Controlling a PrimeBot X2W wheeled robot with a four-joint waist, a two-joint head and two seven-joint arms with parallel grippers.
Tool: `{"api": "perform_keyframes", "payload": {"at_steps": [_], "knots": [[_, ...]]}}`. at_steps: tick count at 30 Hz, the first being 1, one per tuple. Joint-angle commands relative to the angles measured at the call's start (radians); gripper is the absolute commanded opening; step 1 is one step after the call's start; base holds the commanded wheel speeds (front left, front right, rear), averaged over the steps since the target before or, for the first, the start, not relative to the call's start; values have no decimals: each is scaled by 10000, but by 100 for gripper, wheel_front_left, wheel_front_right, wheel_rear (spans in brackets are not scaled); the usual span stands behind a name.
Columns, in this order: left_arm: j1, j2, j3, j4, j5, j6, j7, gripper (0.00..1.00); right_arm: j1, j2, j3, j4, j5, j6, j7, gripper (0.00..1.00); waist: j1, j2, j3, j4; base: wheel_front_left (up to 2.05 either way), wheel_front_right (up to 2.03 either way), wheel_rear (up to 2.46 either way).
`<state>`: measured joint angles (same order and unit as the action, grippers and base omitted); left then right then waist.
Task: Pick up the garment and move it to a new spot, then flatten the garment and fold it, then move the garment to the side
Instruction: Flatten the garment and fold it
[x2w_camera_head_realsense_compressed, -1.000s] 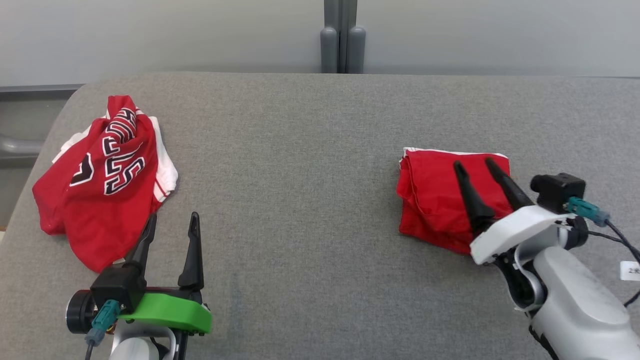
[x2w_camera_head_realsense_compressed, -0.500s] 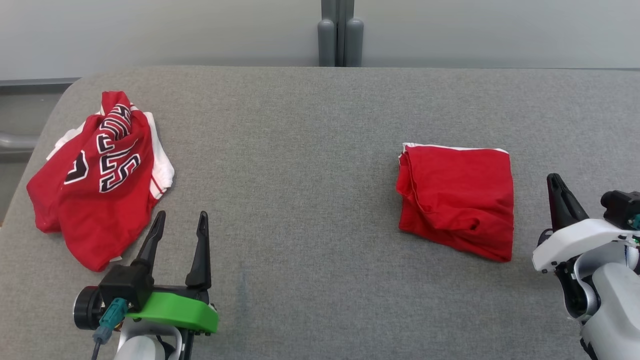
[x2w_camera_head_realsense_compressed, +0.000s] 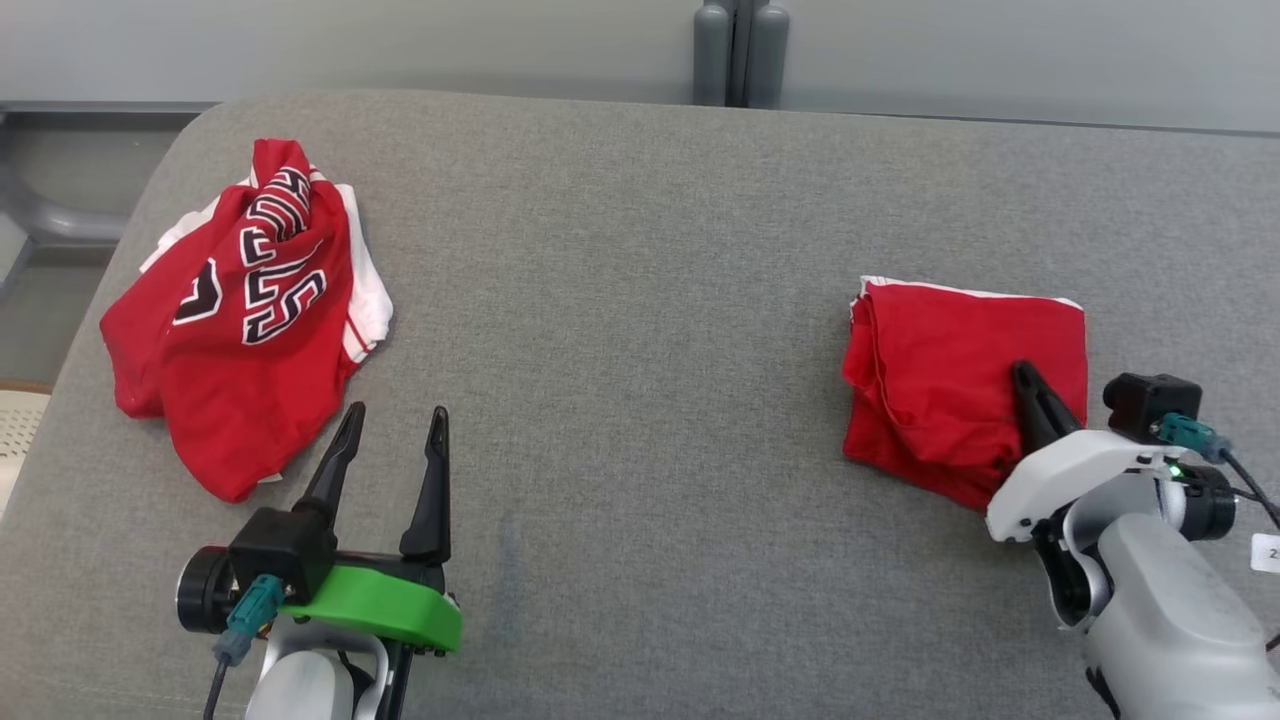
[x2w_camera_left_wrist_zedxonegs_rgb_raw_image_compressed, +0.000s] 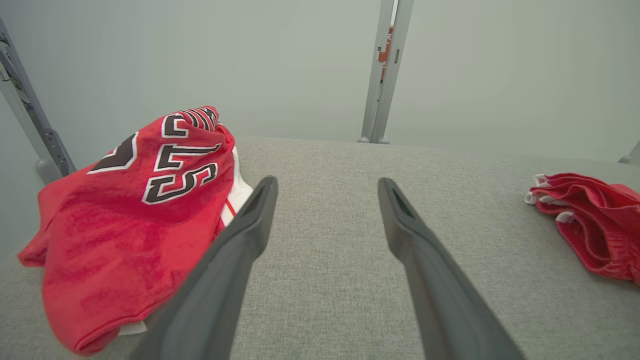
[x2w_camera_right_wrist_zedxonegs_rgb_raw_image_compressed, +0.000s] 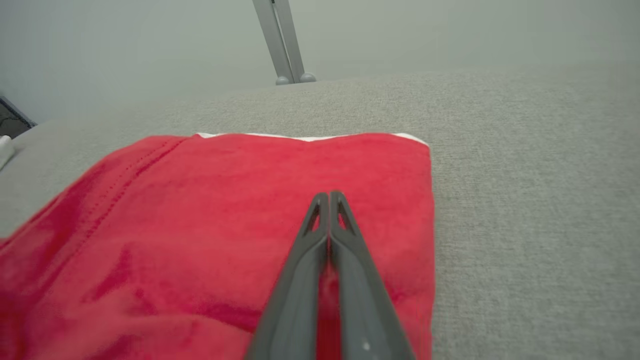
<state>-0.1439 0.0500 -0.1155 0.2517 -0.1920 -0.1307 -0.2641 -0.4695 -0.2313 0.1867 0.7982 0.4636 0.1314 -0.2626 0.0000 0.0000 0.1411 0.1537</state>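
Note:
A folded red garment (x2w_camera_head_realsense_compressed: 950, 370) with a white edge lies flat on the right of the grey padded table (x2w_camera_head_realsense_compressed: 620, 300). My right gripper (x2w_camera_head_realsense_compressed: 1022, 372) hangs over its near right part, shut with the fingertips (x2w_camera_right_wrist_zedxonegs_rgb_raw_image_compressed: 329, 196) pressed together and no cloth between them. The same folded garment (x2w_camera_right_wrist_zedxonegs_rgb_raw_image_compressed: 225, 200) spreads beneath those fingers. A crumpled red jersey (x2w_camera_head_realsense_compressed: 240, 320) with black-and-white lettering lies heaped at the far left. My left gripper (x2w_camera_head_realsense_compressed: 395, 415) stands open just right of the jersey's near edge, touching nothing. On either side of its fingers the left wrist view takes in the jersey (x2w_camera_left_wrist_zedxonegs_rgb_raw_image_compressed: 125, 215) and the folded garment (x2w_camera_left_wrist_zedxonegs_rgb_raw_image_compressed: 595, 225).
A grey post (x2w_camera_head_realsense_compressed: 740, 50) rises behind the table's far edge against a pale wall. The table's rounded left corner drops off beside the jersey, with a metal rail (x2w_camera_head_realsense_compressed: 60, 225) beyond it. Bare grey fabric stretches between the two garments.
My right gripper has shut, swung off to the right of the folded garment and come back over its near right part. The head camera has shifted. The left gripper stays open.

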Motion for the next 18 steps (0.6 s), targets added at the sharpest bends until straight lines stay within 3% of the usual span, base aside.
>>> {"api": "perform_keyframes", "payload": {"at_steps": [1, 12, 18], "knots": [[-210, 14, -24, 30, -59, 5, -1, 100, -115, 128, 54, 64, -79, -16, -30, 0, 0, 0, 133, 162, 0, 0, 0], [-384, 13, -278, 95, -256, 19, -1, 100, -453, 1467, 762, -56, -347, -14, -30, 0, 0, 0, 321, 567, 0, 0, 0], [-383, 13, -333, 86, -305, 90, -1, 100, -355, 1674, 1375, -161, -338, -14, -30, 0, 0, 0, 320, 500, 0, 0, 0]]}}
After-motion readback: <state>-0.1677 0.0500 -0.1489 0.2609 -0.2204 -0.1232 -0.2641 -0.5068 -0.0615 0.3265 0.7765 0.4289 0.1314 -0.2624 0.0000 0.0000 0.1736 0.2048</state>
